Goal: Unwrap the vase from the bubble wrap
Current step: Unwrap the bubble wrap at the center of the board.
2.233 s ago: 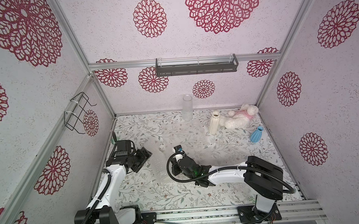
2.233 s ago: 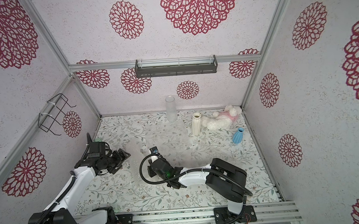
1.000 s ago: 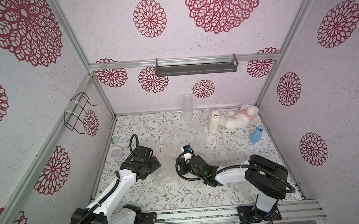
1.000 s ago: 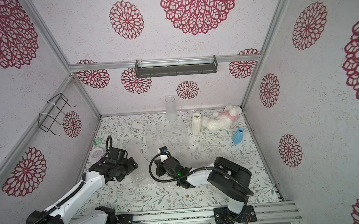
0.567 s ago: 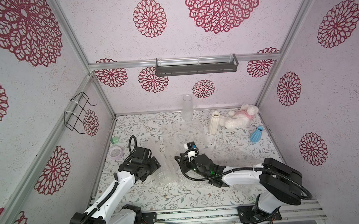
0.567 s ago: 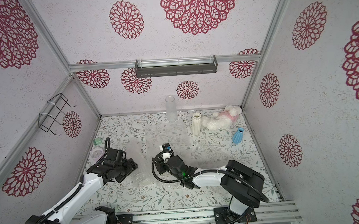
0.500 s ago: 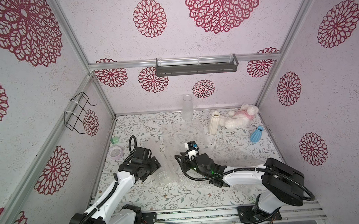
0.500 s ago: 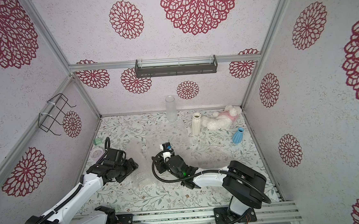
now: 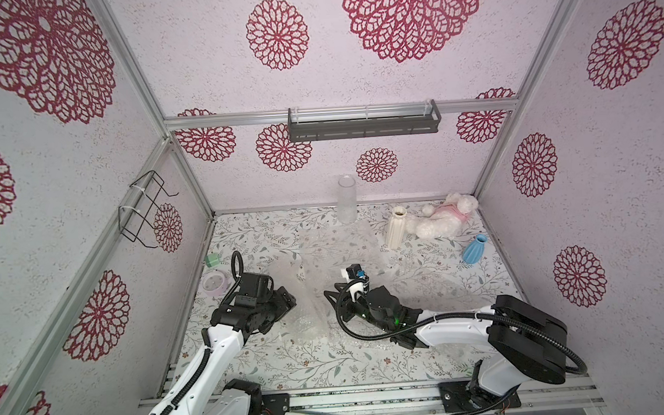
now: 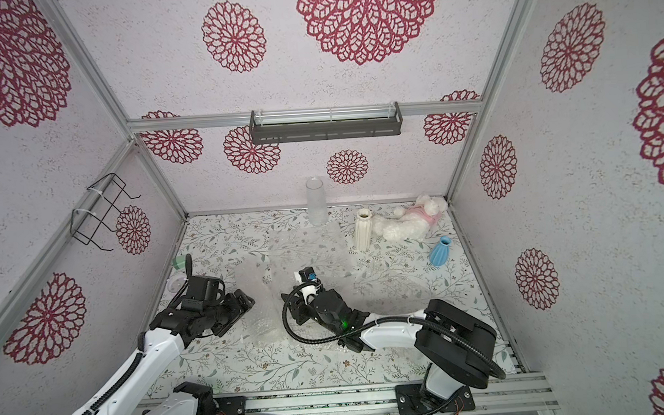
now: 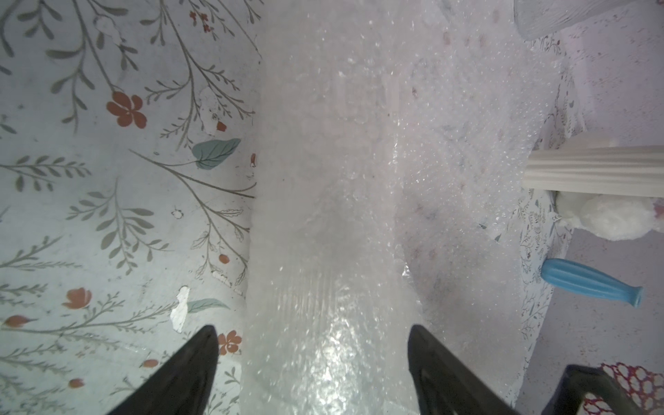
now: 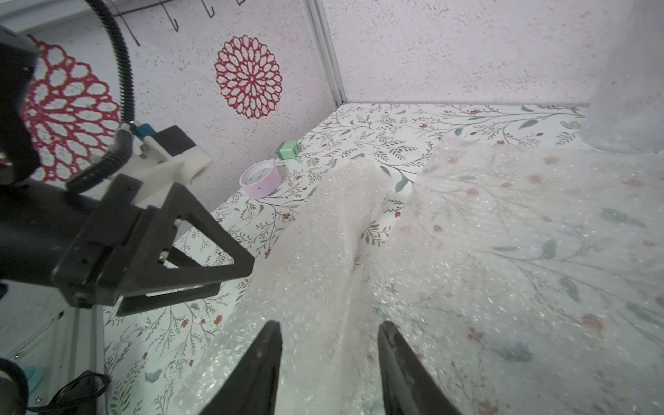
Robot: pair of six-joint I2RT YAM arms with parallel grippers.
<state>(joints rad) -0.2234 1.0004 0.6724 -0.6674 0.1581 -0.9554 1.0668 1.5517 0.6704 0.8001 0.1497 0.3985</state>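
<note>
near the middle of the table, the bubble wrap lies as a flat clear sheet with a crumpled roll along its left edge, between the two arms. the left gripper has its fingers spread wide on either side of that roll, and bare table shows between one finger and the wrap. the right gripper faces it from the other side, fingers parted, with a raised fold of wrap running between them; whether they touch it i cannot tell. behind the sheet stand a clear glass cylinder and a cream ribbed vase. a white plush toy lies just beside the vase, and a blue vase stands nearer the right wall. a pink round box and a green cube sit by the left wall.
</note>
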